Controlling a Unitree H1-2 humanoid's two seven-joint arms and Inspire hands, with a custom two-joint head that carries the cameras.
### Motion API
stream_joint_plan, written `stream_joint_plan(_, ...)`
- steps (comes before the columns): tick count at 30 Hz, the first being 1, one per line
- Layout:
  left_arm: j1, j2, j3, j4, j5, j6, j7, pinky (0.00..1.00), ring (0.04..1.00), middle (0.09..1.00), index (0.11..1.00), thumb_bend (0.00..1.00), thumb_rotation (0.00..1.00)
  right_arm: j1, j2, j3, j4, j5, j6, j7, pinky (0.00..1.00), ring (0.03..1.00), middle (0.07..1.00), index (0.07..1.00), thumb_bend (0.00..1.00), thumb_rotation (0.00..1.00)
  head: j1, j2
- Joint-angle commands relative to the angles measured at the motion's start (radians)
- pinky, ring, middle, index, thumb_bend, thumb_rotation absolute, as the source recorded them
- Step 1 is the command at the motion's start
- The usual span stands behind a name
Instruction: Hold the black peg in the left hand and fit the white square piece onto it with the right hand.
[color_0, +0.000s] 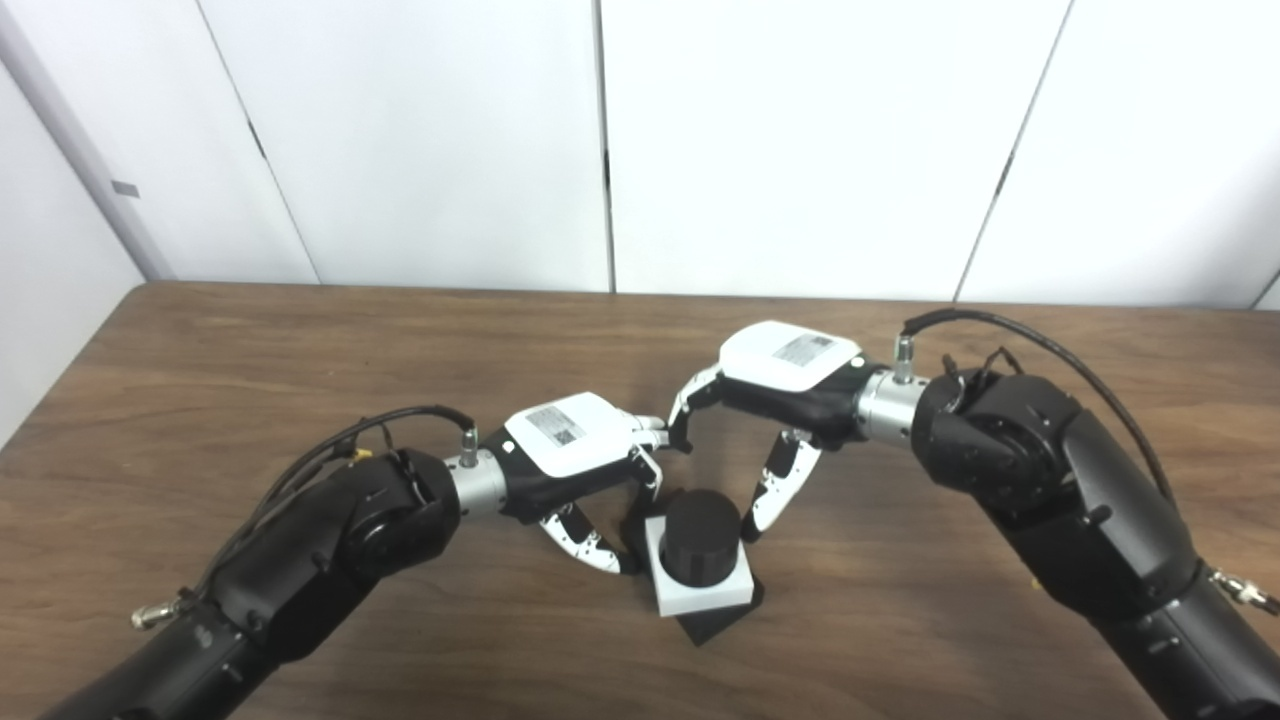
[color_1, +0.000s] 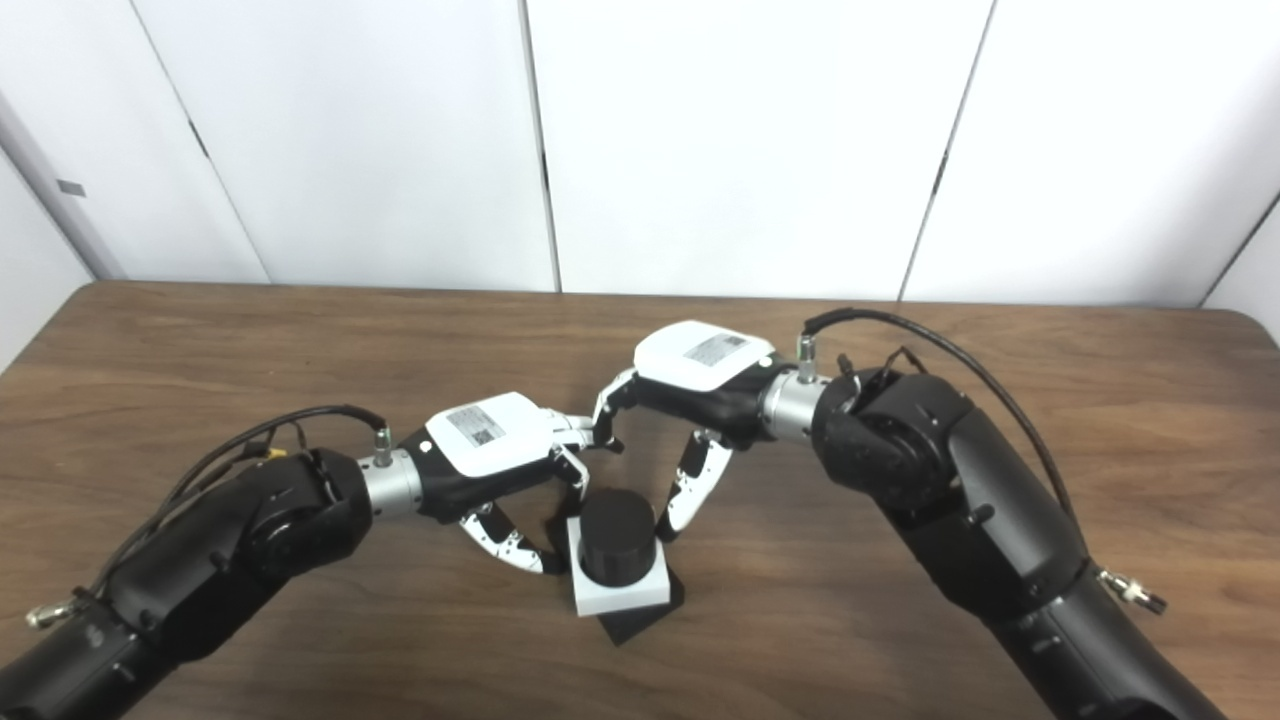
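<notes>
The black peg (color_0: 700, 550) stands on the table on its square black base (color_0: 715, 625). The white square piece (color_0: 700, 595) sits around the peg, whose round top sticks up through it. My left hand (color_0: 585, 470) is at the left rear of the assembly. Its thumb (color_0: 595, 548) touches the left edge and its fingers (color_0: 650, 475) reach behind, open and not gripping the peg's base. My right hand (color_0: 775, 400) hovers just right of and above the peg, open. Its thumb (color_0: 775, 495) points down beside the peg without touching, and its fingers (color_0: 690, 400) are spread.
The brown wooden table (color_0: 300, 340) runs back to white wall panels (color_0: 800, 140). Both forearms come in from the bottom corners and meet near the table's middle. A black cable (color_0: 1040, 350) loops over the right wrist.
</notes>
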Motion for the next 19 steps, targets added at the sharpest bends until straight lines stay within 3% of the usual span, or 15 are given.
stream_joint_plan(1,0.053,-0.016,-0.054,0.044,0.05,-0.032,-0.058,0.86,0.945,0.935,0.488,0.52,0.07,-0.025,-0.021,-0.049,-0.036,0.017,0.013,-0.045,0.71,0.789,0.798,0.703,0.83,0.3,0.002,-0.002)
stream_joint_plan(6,0.055,-0.019,-0.052,0.044,0.054,-0.029,-0.059,0.87,0.937,0.934,0.488,0.52,0.07,0.019,-0.036,-0.142,-0.077,0.023,0.069,-0.074,0.67,0.779,0.801,0.706,0.81,0.27,-0.002,-0.006)
stream_joint_plan(12,0.058,-0.014,-0.049,0.038,0.062,-0.032,-0.058,0.86,0.935,0.931,0.489,0.52,0.08,0.152,-0.043,-0.294,-0.149,0.033,0.149,-0.18,0.67,0.78,0.808,0.722,0.77,0.2,-0.005,-0.001)
stream_joint_plan(19,0.062,-0.007,-0.037,0.054,0.057,-0.05,-0.048,0.86,0.931,0.931,0.488,0.52,0.07,0.299,-0.06,-0.417,-0.172,0.105,0.133,-0.305,0.61,0.764,0.803,0.726,0.73,0.09,-0.025,-0.008)
